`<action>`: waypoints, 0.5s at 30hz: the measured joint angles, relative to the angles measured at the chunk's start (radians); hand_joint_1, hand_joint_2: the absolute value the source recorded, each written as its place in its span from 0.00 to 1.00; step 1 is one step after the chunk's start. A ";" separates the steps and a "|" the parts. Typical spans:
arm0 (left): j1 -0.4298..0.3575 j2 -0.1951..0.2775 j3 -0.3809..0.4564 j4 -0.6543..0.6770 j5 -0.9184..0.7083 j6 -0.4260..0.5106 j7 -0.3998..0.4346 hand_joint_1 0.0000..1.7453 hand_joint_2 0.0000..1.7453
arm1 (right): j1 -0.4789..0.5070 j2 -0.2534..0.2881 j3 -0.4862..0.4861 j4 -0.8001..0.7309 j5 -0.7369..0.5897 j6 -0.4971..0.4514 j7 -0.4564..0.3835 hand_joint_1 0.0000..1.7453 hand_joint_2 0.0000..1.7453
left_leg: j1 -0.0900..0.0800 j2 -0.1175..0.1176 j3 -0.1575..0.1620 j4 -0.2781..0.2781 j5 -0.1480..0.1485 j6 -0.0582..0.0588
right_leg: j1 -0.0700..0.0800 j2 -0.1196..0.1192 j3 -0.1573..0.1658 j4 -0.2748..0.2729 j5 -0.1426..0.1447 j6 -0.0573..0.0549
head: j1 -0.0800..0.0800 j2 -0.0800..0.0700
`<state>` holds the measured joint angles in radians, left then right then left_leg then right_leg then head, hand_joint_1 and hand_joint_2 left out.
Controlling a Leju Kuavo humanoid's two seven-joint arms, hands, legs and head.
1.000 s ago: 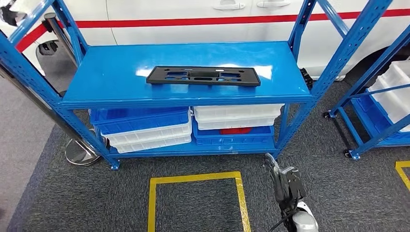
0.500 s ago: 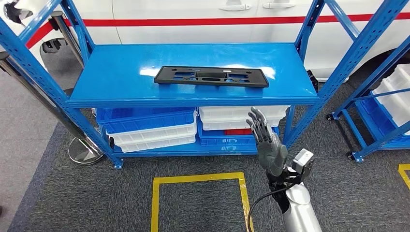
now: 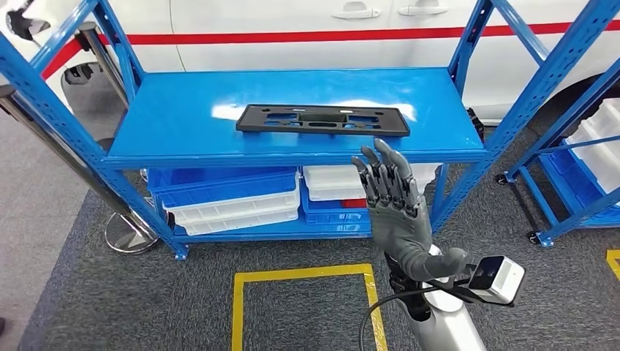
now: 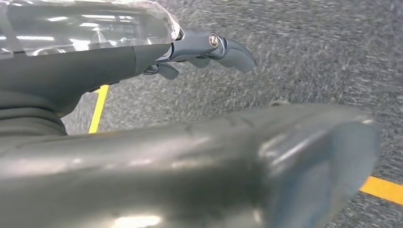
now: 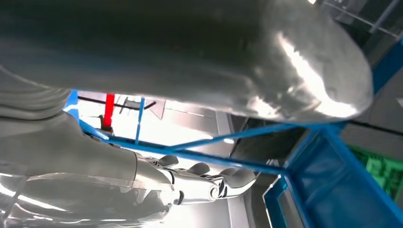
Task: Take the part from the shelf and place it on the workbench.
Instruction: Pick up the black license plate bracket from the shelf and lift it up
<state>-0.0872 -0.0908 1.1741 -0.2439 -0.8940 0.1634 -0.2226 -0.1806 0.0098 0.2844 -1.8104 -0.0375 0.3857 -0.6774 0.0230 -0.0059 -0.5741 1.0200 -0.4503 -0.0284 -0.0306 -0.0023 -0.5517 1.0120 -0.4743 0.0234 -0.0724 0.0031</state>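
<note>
The flat black plastic plate with cut-out slots [image 3: 322,120] lies on the blue metal shelf's top board [image 3: 183,117], centre of the frame, untouched. It looks light, stiff, thin and smooth; take its near long edge. The right hand [image 3: 395,212] rises in front of it, fingers [image 3: 380,172] apart, empty

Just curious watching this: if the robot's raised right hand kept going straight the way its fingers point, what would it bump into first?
Probably nothing close by, as the fingers point up past the front edge of the blue shelf; the right hand is open with fingertips above that edge. Depth is hard to judge.
</note>
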 joint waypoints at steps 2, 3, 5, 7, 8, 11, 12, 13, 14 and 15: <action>-0.002 0.000 0.007 0.001 -0.006 0.002 -0.003 0.00 0.00 | 0.000 -0.023 0.030 -0.016 -0.015 -0.041 -0.004 0.00 0.00 | -0.001 0.000 -0.001 -0.003 -0.001 0.019 | -0.002 0.000 0.001 -0.001 -0.002 0.014 | 0.000 0.000; -0.002 0.000 0.010 0.001 -0.007 0.004 -0.005 0.00 0.00 | 0.001 -0.031 0.042 -0.021 -0.023 -0.056 -0.004 0.00 0.00 | -0.001 0.002 0.002 -0.005 0.000 0.027 | -0.003 0.000 -0.002 0.008 -0.010 0.018 | 0.000 0.000; -0.004 0.000 0.013 0.002 -0.008 0.007 -0.006 0.00 0.00 | 0.003 -0.040 0.061 -0.025 -0.036 -0.068 -0.004 0.00 0.00 | -0.002 0.007 0.008 -0.010 -0.001 0.043 | -0.004 0.001 -0.039 0.088 -0.053 0.020 | 0.000 0.000; -0.005 0.000 0.016 0.002 -0.007 0.008 -0.007 0.00 0.00 | 0.005 -0.043 0.080 -0.025 -0.040 -0.067 -0.004 0.00 0.00 | -0.009 0.015 0.010 -0.010 -0.006 0.053 | 0.001 0.001 -0.118 0.230 -0.108 0.016 | 0.000 0.000; -0.006 0.000 0.017 0.002 -0.007 0.008 -0.007 0.00 0.00 | 0.006 -0.043 0.088 -0.025 -0.041 -0.066 -0.003 0.00 0.00 | -0.013 0.019 0.013 -0.009 -0.008 0.056 | 0.004 0.001 -0.150 0.280 -0.116 0.013 | 0.000 0.000; -0.006 -0.002 0.020 0.004 -0.007 0.008 -0.008 0.00 0.00 | 0.003 -0.043 0.108 -0.023 -0.040 -0.066 -0.002 0.00 0.00 | -0.026 0.033 0.029 -0.009 -0.020 0.060 | 0.016 -0.007 -0.137 0.212 -0.032 -0.007 | 0.000 0.000; -0.006 -0.003 0.021 0.005 -0.007 0.007 -0.009 0.00 0.00 | 0.000 -0.043 0.112 -0.023 -0.040 -0.066 -0.001 0.00 0.00 | -0.029 0.038 0.034 -0.009 -0.026 0.060 | 0.024 -0.023 -0.108 0.145 0.004 -0.020 | 0.000 0.000; -0.006 -0.004 0.021 0.006 -0.007 0.006 -0.010 0.00 0.00 | -0.005 -0.043 0.115 -0.023 -0.039 -0.066 -0.001 0.00 0.00 | -0.033 0.042 0.039 -0.008 -0.031 0.057 | 0.032 -0.041 -0.083 0.083 0.027 -0.030 | 0.000 0.000; -0.006 -0.005 0.022 0.007 -0.007 0.005 -0.012 0.00 0.00 | -0.010 -0.043 0.117 -0.022 -0.039 -0.067 0.000 0.00 0.00 | -0.036 0.048 0.041 -0.007 -0.036 0.054 | 0.039 -0.054 -0.067 0.044 0.037 -0.038 | 0.000 0.000; -0.006 -0.006 0.022 0.008 -0.009 0.003 -0.014 0.00 0.00 | -0.014 -0.043 0.118 -0.021 -0.038 -0.070 0.001 0.00 0.00 | -0.038 0.056 0.042 -0.007 -0.039 0.050 | 0.044 -0.061 -0.061 0.026 0.035 -0.043 | 0.000 0.000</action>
<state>-0.0931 -0.0966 1.1965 -0.2357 -0.9026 0.1664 -0.2371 -0.1947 -0.0332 0.4027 -1.8311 -0.0759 0.3159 -0.6763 -0.0153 0.0502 -0.5319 1.0130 -0.4895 0.0218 0.0137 -0.0629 -0.6125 1.0383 -0.4398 -0.0193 -0.0722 0.0031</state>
